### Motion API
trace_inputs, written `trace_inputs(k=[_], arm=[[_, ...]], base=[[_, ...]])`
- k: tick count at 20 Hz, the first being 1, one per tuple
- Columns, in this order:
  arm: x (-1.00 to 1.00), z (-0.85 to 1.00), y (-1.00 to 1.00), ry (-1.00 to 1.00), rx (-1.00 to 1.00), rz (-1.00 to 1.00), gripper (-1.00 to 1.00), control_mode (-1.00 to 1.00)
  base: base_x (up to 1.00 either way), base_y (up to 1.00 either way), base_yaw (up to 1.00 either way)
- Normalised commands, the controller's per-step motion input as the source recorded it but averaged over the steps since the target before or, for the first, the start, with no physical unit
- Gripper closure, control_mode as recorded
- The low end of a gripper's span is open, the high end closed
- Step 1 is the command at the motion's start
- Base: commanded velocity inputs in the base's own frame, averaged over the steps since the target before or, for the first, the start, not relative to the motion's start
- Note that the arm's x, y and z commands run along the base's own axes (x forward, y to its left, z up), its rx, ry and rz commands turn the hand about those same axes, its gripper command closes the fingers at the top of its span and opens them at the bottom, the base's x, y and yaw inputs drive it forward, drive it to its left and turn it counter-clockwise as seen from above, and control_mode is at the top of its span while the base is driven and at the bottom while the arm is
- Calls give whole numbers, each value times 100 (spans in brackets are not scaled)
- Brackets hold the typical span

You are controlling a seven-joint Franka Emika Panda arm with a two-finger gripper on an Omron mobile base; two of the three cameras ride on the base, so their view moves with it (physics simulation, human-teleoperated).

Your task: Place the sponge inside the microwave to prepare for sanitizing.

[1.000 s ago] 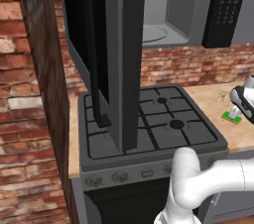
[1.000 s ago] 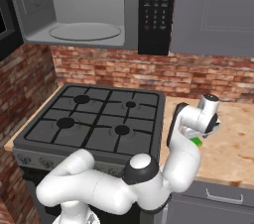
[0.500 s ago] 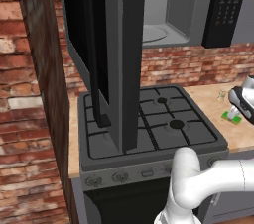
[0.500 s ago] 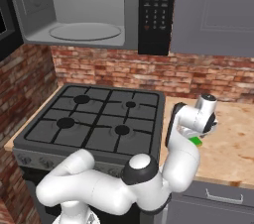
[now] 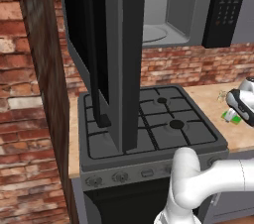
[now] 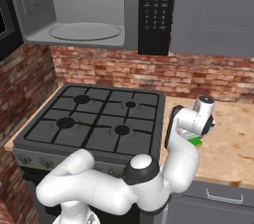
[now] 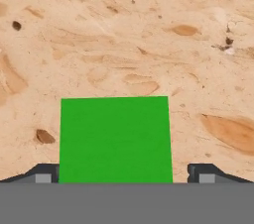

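The sponge lies flat on the wooden counter with its bright green top up. My gripper is open just above it, one dark fingertip on each side of its near end. From the base, the sponge peeks out under the white hand, and its green edge shows at the far right. The microwave hangs above the stove, up and to the left of the hand, with its light interior and round turntable exposed. Its dark door stands swung wide open.
A black gas stove sits between the microwave's underside and the counter. The open door juts out over the stove's left side. A tiny pale clear object lies on the counter behind the hand. A brick wall is at the left.
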Motion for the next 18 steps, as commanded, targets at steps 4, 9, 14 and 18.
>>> trace_inputs(k=[4, 9, 14, 18], arm=[[28, -15, 0, 0, 0, 2, -100, -100], [21, -10, 0, 0, 0, 3, -100, -100], [5, -23, -1, 6, 0, 1, 100, -100], [-14, -32, 0, 7, 0, 0, 100, -100]], base=[[0, 0, 0], [0, 0, 0], [0, 0, 0], [0, 0, 0]])
